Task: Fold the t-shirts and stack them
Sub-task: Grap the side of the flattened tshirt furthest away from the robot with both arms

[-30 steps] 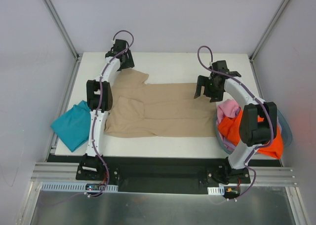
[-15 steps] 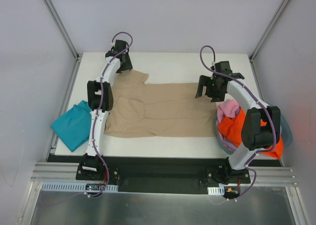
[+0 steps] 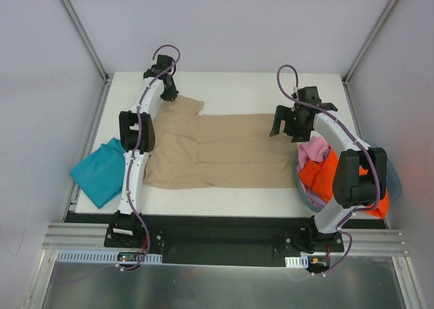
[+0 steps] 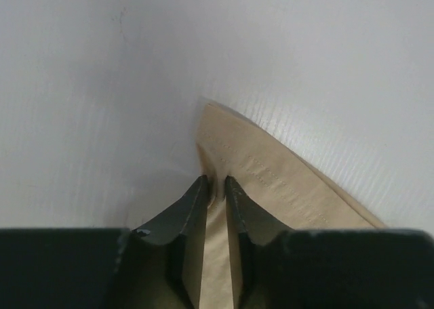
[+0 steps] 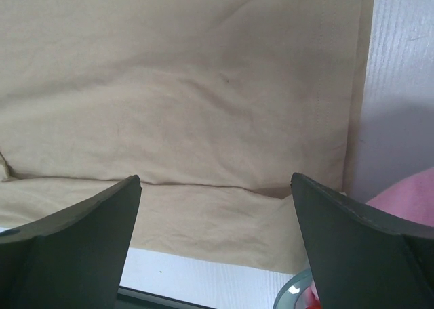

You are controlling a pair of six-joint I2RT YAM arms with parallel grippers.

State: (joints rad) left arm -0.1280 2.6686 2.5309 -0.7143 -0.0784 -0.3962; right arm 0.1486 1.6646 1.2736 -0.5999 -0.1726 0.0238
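Tan t-shirt [image 3: 217,150]: spread flat across the worktop [image 3: 251,92], one sleeve pointing to the far left, stitched hem toward the basket [image 3: 395,178]
Left hand [image 4: 215,181]: narrowed onto the sleeve tip, a thin ridge of tan cloth pinched between the fingers [image 4: 193,211]
Right hand [image 5: 215,180]: wide, hovering over the hem end, holding nothing
Slip risk: the pinch takes only the very edge; a pull could strip the cloth out
Skew risk: lifting from the left alone would drag and wrinkle the body
Snag risk: the right hand works just beside the pink t-shirt [image 3: 313,148] and could catch it
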